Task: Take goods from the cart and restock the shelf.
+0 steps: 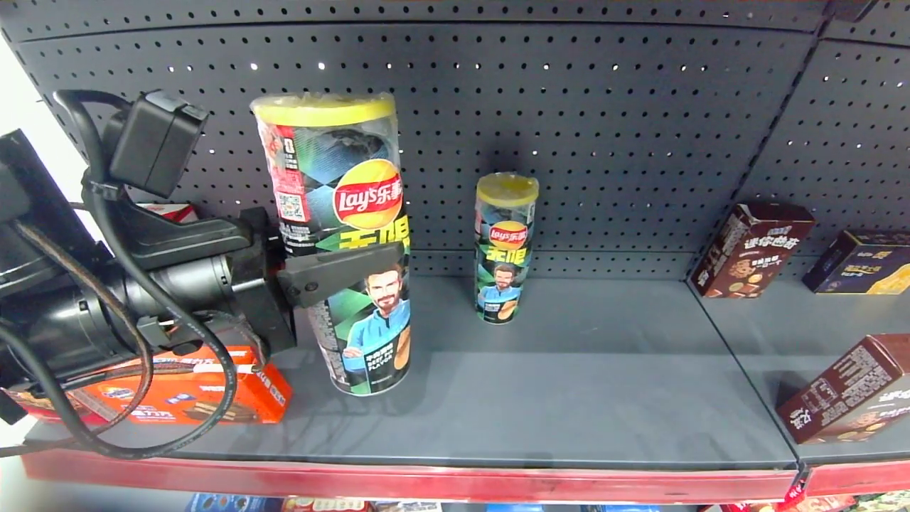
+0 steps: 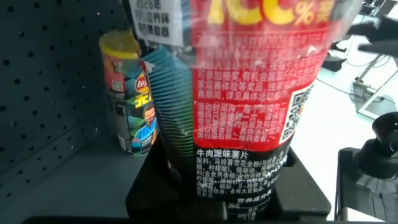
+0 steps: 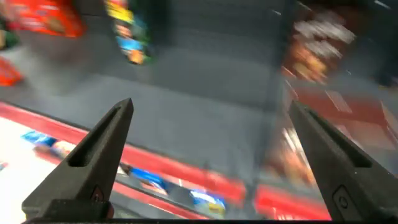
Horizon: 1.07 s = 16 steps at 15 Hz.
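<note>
Head view: the left tool (image 1: pixel 355 272) clamps a tall yellow-lidded chip can (image 1: pixel 341 213) upright toward the grey shelf's (image 1: pixel 569 398) red front edge (image 1: pixel 426 480), with open shelf stretching right to brown cartons (image 1: pixel 846 387). Left wrist view: a second yellow-lidded chip can (image 2: pixel 127 99) stands beyond it by the pegboard (image 2: pixel 37 93). Right wrist view: the right tool (image 3: pixel 211 155) gapes wide above that edge.

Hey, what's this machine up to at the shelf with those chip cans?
The robot is restocking a shelf. Its left gripper is shut on a tall chip can, held upright near the shelf's front; whether the can's base touches the shelf yet is unclear. A second chip can already stands farther back by the pegboard. The right gripper is open and holds nothing.
</note>
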Tool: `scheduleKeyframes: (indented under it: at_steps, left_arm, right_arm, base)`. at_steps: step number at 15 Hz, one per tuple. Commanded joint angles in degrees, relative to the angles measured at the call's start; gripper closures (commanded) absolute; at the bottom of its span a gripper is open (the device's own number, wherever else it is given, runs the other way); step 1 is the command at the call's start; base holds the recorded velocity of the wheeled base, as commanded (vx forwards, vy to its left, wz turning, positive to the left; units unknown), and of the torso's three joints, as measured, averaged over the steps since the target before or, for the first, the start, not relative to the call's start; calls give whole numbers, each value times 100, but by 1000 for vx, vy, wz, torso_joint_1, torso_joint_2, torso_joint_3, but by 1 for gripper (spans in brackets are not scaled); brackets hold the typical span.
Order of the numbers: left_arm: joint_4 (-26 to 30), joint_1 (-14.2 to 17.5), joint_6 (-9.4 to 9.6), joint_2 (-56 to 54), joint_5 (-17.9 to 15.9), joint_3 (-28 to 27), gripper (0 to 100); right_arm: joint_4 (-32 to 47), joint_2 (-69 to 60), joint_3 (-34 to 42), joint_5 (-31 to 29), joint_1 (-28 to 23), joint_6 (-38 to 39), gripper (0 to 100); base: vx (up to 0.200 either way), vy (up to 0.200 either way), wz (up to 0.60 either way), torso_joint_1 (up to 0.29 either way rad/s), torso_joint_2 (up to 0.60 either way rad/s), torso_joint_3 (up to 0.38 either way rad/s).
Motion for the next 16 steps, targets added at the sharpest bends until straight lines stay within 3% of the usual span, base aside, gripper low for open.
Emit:
scheduleKeyframes:
  at_steps: [1,5,8,12,13,14,16]
  left_arm:
    - [1,65,-25,-119,3,69,100]
    - [19,109,-166,-216,3,60,100]
    - [1,127,-166,-198,-5,60,100]
    - [1,127,-166,-189,3,60,100]
    - [19,127,-166,-207,3,69,100]
    - [28,127,-166,-207,3,69,100]
    - [1,118,-166,-207,30,78,100]
  right_arm:
    - [-878,1808,-309,138,605,-98,0]
    - [-992,3030,-1187,138,772,-177,0]
    - [-1274,3636,-1557,225,772,-414,0]
    - [-1854,4454,-2058,1122,737,-555,0]
    - [-1854,4674,-2339,1579,720,-748,0]
    - [-1862,4972,-2699,2458,570,-985,0]
    - [-1827,5368,-3165,2915,544,-1152,0]
  base:
    - [0,0,0,0,0,0]
    - [0,0,0,0,0,0]
    - [0,0,0,0,0,0]
    - [0,0,0,0,0,0]
    - [0,0,0,0,0,0]
    - [0,0,0,0,0,0]
    - [0,0,0,0,0,0]
